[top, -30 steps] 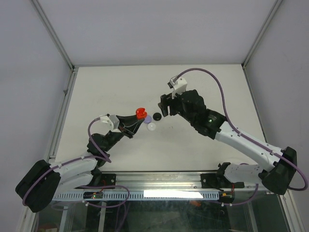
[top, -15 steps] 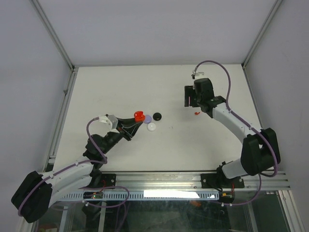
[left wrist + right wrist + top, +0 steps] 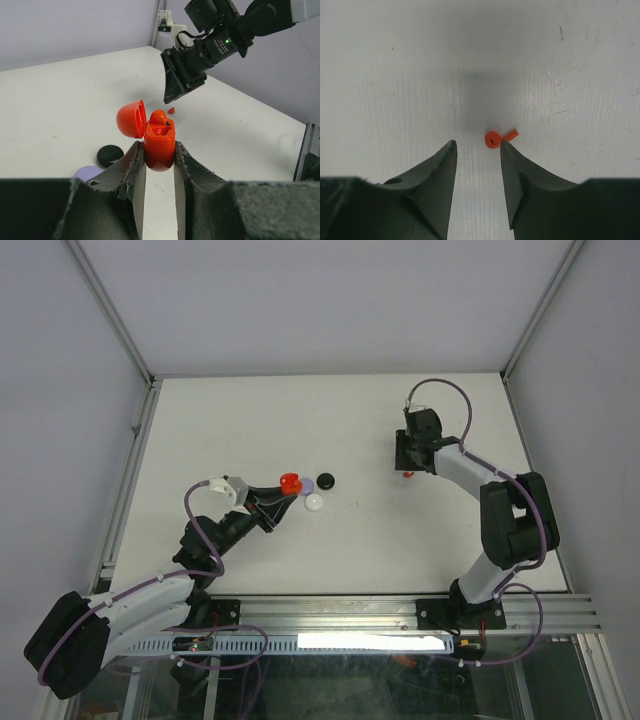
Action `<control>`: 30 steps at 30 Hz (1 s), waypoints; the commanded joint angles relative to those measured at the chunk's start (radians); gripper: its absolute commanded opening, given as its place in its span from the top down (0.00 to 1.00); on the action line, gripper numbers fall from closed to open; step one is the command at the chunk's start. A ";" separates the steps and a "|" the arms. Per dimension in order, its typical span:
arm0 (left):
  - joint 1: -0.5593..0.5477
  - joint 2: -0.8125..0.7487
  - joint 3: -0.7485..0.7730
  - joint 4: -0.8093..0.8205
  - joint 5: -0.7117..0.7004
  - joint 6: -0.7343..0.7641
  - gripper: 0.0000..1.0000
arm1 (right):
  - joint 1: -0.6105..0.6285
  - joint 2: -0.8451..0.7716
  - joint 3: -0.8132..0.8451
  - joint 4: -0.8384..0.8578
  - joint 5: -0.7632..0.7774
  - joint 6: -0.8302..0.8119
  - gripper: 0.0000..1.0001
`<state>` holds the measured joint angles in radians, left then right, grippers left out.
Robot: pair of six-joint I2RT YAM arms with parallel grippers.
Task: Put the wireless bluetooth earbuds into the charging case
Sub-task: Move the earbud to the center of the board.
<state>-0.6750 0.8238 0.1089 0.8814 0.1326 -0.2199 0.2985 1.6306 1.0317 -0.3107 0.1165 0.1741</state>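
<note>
Left gripper is clamping red plastic charging case, lid up. Right gripper is hovering, jaws apart, by tiny red stemmed earbud.

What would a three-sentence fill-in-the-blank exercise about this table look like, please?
The left jaws are shut on a red case whose lid is ____. The loose earbud on the table below the right jaws is coloured ____. Near the case lie a white disc, a lavender disc and a ____ one.
Missing words: open; red; black.
</note>
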 commanded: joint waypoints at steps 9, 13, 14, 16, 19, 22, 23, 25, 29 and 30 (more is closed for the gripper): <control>-0.009 0.024 0.015 0.048 0.022 -0.013 1.00 | -0.003 0.113 0.074 -0.025 0.037 -0.045 0.65; -0.008 0.028 0.015 0.049 0.021 -0.012 1.00 | -0.004 0.126 0.080 -0.028 0.041 -0.052 0.65; -0.009 0.029 0.016 0.050 0.020 -0.012 1.00 | -0.003 0.129 0.081 -0.027 0.038 -0.054 0.65; -0.007 0.034 0.017 0.052 0.021 -0.010 1.00 | -0.002 0.134 0.083 -0.027 0.034 -0.056 0.65; -0.007 0.041 0.017 0.055 0.024 -0.012 1.00 | -0.002 0.144 0.092 -0.034 0.026 -0.053 0.65; -0.008 0.046 0.017 0.057 0.028 -0.014 1.00 | -0.002 0.147 0.099 -0.047 0.027 -0.047 0.65; -0.007 0.046 0.017 0.059 0.027 -0.015 1.00 | -0.002 0.146 0.099 -0.049 0.028 -0.046 0.66; -0.007 0.050 0.017 0.062 0.025 -0.014 1.00 | -0.002 0.141 0.095 -0.049 0.028 -0.046 0.69; -0.007 0.055 0.018 0.067 0.026 -0.014 1.00 | 0.009 0.140 0.102 -0.067 0.028 -0.053 0.78; -0.007 0.056 0.018 0.067 0.026 -0.013 1.00 | 0.016 0.139 0.108 -0.082 0.030 -0.054 0.80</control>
<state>-0.6750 0.8783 0.1093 0.8829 0.1398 -0.2211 0.2993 1.7821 1.0866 -0.3695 0.1383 0.1295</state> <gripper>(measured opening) 0.240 0.238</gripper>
